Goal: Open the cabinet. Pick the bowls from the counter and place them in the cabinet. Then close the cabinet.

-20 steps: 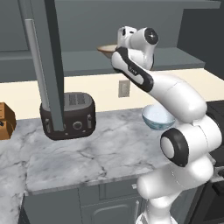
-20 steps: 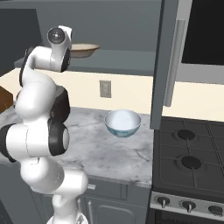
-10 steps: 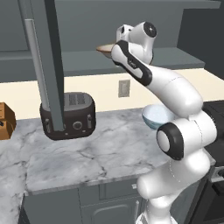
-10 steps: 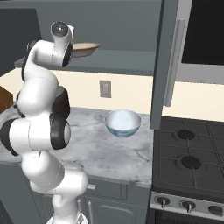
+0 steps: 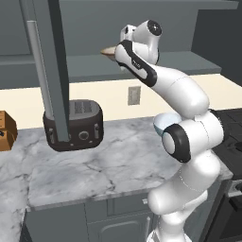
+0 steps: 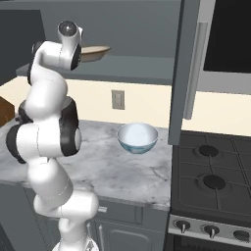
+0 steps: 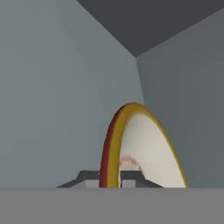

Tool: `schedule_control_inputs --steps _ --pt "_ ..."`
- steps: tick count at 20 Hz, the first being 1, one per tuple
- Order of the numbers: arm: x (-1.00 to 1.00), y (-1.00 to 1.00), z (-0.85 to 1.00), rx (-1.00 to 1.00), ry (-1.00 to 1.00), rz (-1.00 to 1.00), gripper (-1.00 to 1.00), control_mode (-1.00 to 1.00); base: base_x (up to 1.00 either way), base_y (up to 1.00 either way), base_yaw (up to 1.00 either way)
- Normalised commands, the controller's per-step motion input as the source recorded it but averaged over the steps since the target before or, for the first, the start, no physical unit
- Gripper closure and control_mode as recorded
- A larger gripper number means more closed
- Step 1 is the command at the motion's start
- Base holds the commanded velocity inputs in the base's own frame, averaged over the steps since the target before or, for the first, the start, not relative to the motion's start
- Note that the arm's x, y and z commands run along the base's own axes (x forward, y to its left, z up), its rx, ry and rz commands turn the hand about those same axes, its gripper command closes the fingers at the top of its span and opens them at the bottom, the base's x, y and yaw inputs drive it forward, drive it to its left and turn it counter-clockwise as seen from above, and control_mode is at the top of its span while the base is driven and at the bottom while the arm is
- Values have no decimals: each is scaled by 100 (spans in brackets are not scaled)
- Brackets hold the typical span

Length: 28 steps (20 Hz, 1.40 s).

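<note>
The cabinet stands open, its left door (image 5: 51, 71) and right door (image 6: 182, 73) swung out toward me. My gripper (image 7: 109, 180) is shut on the rim of the cream bowl with a tan-brown rim (image 5: 108, 51) (image 6: 96, 52) (image 7: 140, 148). It holds the bowl inside the cabinet, a little above the grey shelf (image 5: 189, 64) (image 6: 142, 66). The white bowl with a blue pattern (image 5: 163, 123) (image 6: 138, 138) sits on the marble counter (image 5: 94, 163) (image 6: 110, 164), below the cabinet and right of my arm.
A black toaster (image 5: 73, 125) stands on the counter behind the left door's handle (image 5: 36, 71). A wooden box (image 5: 4, 130) is at the far left. A stove (image 6: 215, 171) adjoins the counter on the right, below the right door's handle (image 6: 198, 68).
The hand has risen a little and carried the cream bowl slightly higher and further in over the shelf. The white bowl has stayed put.
</note>
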Motion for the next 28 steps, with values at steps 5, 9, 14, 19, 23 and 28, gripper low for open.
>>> schedule_control_inputs --steps 5,9,14,19,23,28 --pt "55 17 -43 0 -1 0 100 -100 0 0 0" --pt "41 7 -27 0 -2 0 100 -100 0 0 0" --pt "30 1 -29 0 -4 0 -100 -100 0 0 0" --pt "-13 -25 -2 0 -3 0 -100 -100 0 0 0" --pt "-39 -34 9 0 -6 0 -100 -100 0 0 0" --pt "-73 -16 29 0 -11 0 -100 -100 0 0 0"
